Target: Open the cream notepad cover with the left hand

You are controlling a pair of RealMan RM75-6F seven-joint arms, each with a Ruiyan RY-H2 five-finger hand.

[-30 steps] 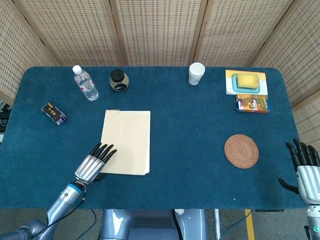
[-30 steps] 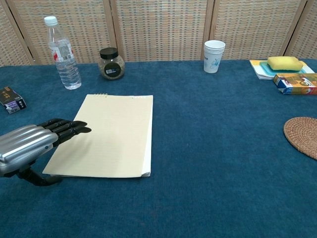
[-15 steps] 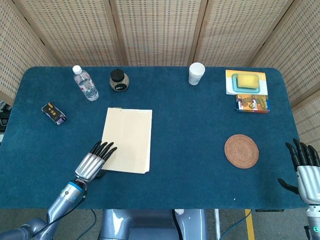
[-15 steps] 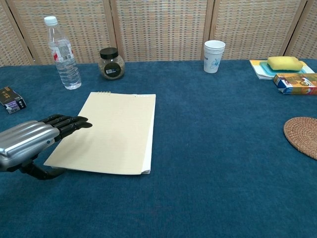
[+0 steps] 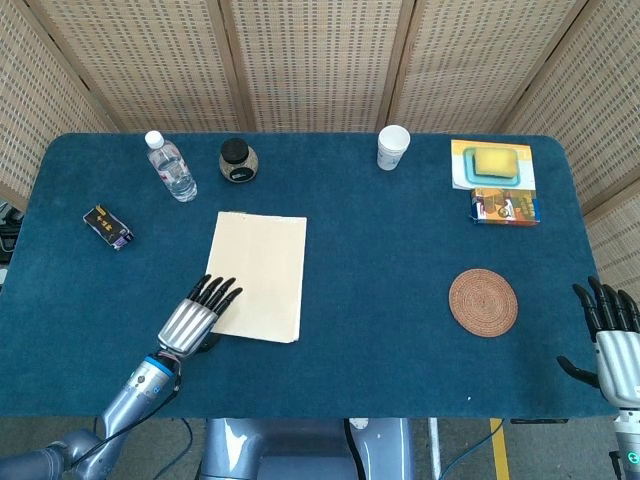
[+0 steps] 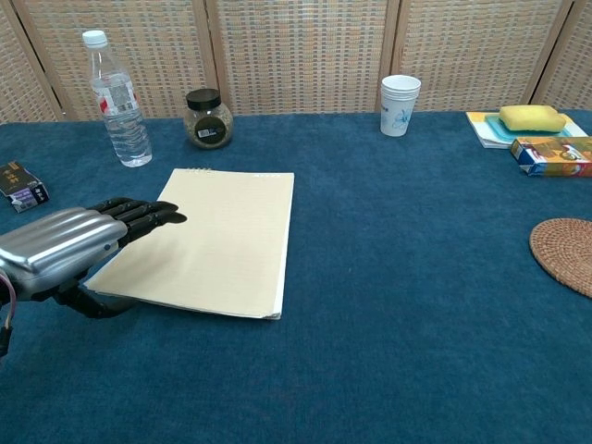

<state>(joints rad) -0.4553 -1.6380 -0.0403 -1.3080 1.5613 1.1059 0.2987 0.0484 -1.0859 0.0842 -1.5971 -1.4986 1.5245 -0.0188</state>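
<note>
Currently, scene: a blue cloth-covered table (image 5: 380,250) in front of woven wall panels.
Cream notepad (image 5: 258,275) (image 6: 208,242): lies flat and closed on the left half of the table, its bound edge toward the far side and its near left corner by the left hand.
Left hand (image 5: 198,315) (image 6: 69,248): palm down at the notepad's near left corner, dark fingers (image 6: 148,215) stretched out flat over the cover's left edge, grasping nothing. Whether the thumb, low beside the corner, touches the pad cannot be told.
Right hand (image 5: 608,335): at the table's near right edge, seen only from the head camera, fingers spread and level, pointing to the far side, empty.
Water bottle (image 5: 171,167) (image 6: 116,100): upright at the far left.
Dark-lidded jar (image 5: 237,160) (image 6: 208,117): just right of the bottle.
Paper cup (image 5: 393,147) (image 6: 400,105): upright at the far centre.
Small dark box (image 5: 108,227) (image 6: 20,186): near the left edge.
Yellow sponge (image 5: 494,161) (image 6: 531,117): on a tray at the far right.
Carton (image 5: 505,206) (image 6: 553,155): just in front of that tray.
Woven coaster (image 5: 483,302) (image 6: 566,254): on the right, well apart from the notepad.
</note>
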